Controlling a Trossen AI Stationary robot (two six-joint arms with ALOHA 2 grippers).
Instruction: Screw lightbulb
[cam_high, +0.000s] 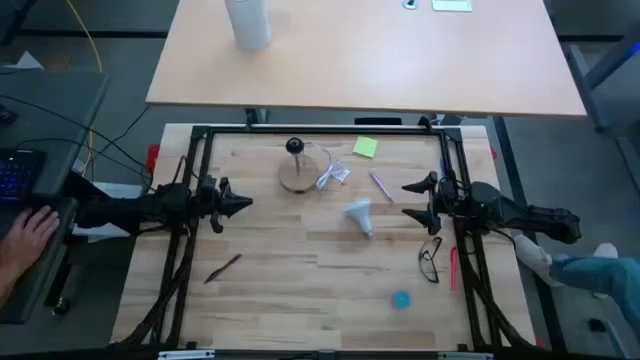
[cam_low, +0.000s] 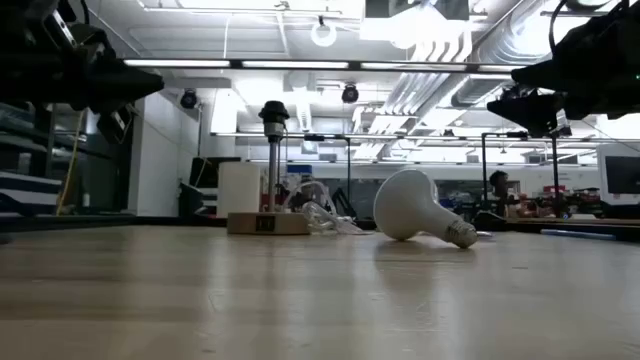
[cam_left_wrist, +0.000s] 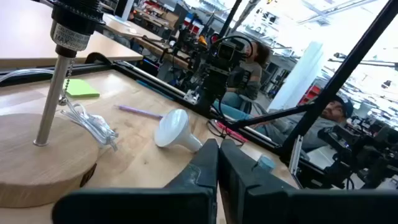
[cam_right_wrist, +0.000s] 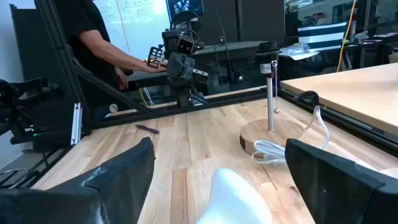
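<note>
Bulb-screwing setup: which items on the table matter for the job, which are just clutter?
For the job:
- lightbulb, lying on its side mid-table
- wooden disc with socket post
- right gripper, open, beside the bulb
- left gripper, shut, at the table's left

Lying about:
- green sticky note
- purple pen
- glasses
- blue cap
- dark pen

The lightbulb (cam_high: 361, 215) lies on the desk (cam_high: 300, 290) between the two tools, right of the socket stand (cam_high: 296, 172), left of the glasses (cam_high: 430, 260)
</note>
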